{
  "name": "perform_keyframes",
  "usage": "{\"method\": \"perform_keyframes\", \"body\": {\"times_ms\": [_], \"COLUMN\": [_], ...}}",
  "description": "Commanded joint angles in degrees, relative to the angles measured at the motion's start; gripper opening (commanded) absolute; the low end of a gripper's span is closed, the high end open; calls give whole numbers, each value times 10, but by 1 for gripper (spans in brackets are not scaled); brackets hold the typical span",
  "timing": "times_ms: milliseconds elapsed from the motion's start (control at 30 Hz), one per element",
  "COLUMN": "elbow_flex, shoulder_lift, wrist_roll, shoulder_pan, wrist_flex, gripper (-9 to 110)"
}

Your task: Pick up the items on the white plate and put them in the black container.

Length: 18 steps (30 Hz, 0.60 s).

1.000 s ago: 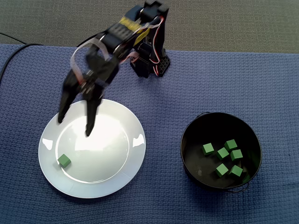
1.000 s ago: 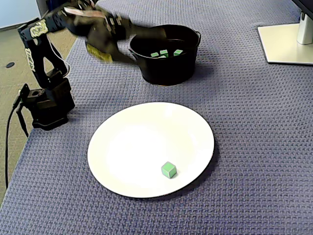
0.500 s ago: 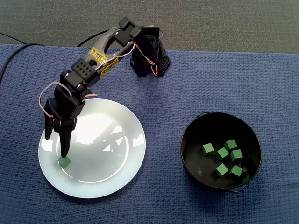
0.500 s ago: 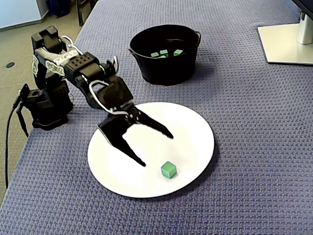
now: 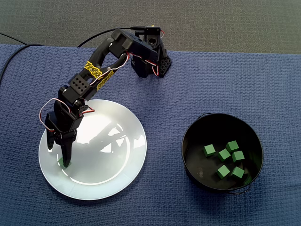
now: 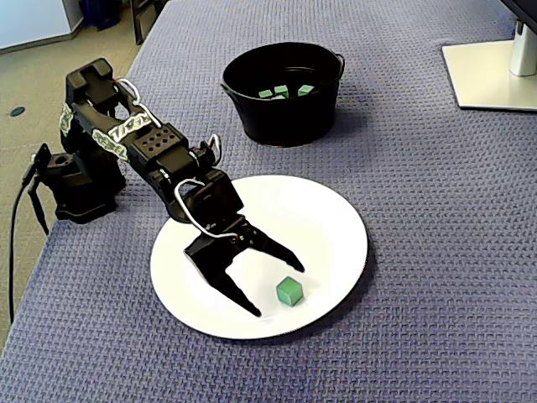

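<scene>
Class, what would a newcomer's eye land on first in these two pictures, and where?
The open black gripper hangs low over the white plate, close to a lone green cube. Apart on the blue cloth, the black container holds six more green cubes.

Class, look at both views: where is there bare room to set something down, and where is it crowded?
Free: the plate half toward the black container, and the cloth between them. Crowded: the open gripper at the green cube, and the container's floor, with several cubes.
</scene>
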Motion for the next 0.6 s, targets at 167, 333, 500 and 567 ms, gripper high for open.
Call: {"method": "perform_keyframes", "body": {"times_ms": [167, 333, 500, 567], "elbow_flex": [-22, -6, 18, 25], "shoulder_lift": [6, 10, 10, 7], "wrist_roll": [-9, -5, -7, -10], "shoulder_pan": [-28, -39, -44, -45], "wrist_flex": [-13, -17, -37, -45], "gripper": [31, 29, 27, 26]}}
